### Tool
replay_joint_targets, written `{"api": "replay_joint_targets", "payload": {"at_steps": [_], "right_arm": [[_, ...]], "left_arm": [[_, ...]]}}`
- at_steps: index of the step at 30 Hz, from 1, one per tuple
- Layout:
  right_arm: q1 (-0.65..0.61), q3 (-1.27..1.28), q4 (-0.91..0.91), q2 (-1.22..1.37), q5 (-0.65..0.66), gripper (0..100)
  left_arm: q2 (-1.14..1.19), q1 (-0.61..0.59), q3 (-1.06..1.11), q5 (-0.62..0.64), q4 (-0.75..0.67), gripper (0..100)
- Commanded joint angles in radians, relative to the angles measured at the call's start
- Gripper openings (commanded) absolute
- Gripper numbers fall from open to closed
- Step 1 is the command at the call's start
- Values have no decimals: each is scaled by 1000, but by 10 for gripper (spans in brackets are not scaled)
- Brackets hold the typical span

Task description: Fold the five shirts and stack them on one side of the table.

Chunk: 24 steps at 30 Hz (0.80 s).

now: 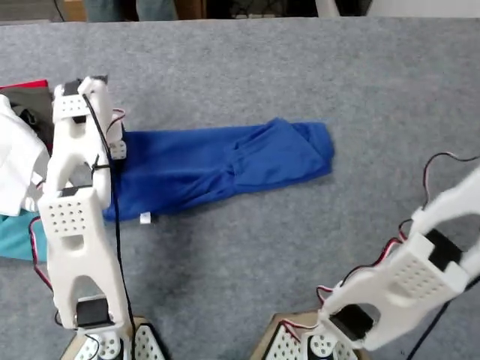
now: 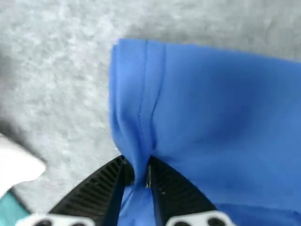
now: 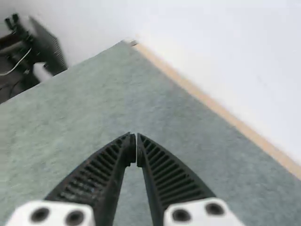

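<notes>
A blue shirt (image 1: 217, 161) lies folded lengthwise across the middle of the grey table. My left gripper (image 2: 137, 175) is shut on the blue shirt (image 2: 211, 117), pinching a fold of its hem edge. In the high view that left gripper (image 1: 112, 142) sits at the shirt's left end. A white shirt (image 1: 16, 161), a teal one (image 1: 19, 236) and a dark one with red beneath (image 1: 26, 101) lie heaped at the table's left edge. My right gripper (image 3: 136, 143) is shut on nothing, held above the carpet, with the right arm (image 1: 420, 262) pulled back at lower right.
The table's wooden edge (image 3: 211, 106) and a pale floor lie beyond the right gripper. A white cloth corner (image 2: 16, 165) and teal fabric (image 2: 7, 212) lie close beside the left gripper. Grey carpet (image 1: 300, 75) stretches to the right and behind the blue shirt.
</notes>
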Motion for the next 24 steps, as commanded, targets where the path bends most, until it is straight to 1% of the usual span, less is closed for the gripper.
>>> {"api": "replay_joint_targets", "payload": {"at_steps": [1, 5, 10, 14, 21, 24], "right_arm": [[52, -42, -18, -58, -9, 15], [80, -71, -18, -51, -9, 15], [106, -79, -18, -50, -11, 15], [104, -76, -18, -50, -11, 15], [104, -76, -18, -50, -11, 15], [104, -76, -18, -50, -11, 15]], "left_arm": [[-63, 119, -127, 46, 55, 28], [-123, 263, -188, 152, 55, 28], [-149, 427, -277, 241, 52, 29], [-149, 513, -343, 338, 37, 29], [-150, 661, -432, 423, -23, 29], [-150, 717, -458, 457, -84, 29]]}}
